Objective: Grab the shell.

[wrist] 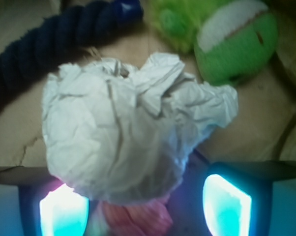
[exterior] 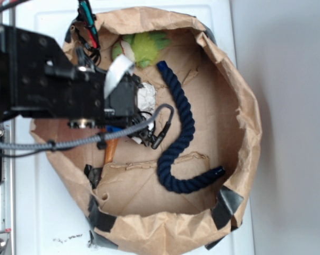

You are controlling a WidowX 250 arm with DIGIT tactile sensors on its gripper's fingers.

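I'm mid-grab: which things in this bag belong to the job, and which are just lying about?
Job:
shell
claw, open, with the shell between its fingers

Lying about:
white paper wad, lying partly over the shell
navy rope
green plush toy
paper bag

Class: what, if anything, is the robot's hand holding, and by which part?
Cannot be told: the ridged orange-pink shell lies between the hand fingers, under crumpled white paper; contact is hidden.

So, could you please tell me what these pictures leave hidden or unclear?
- Shell: exterior view, hidden below the arm; wrist view, mostly behind the paper wad.
- Gripper: contact with the shell is hidden by the wad.
- Plush toy: wrist view, blurred and cut by the top edge.
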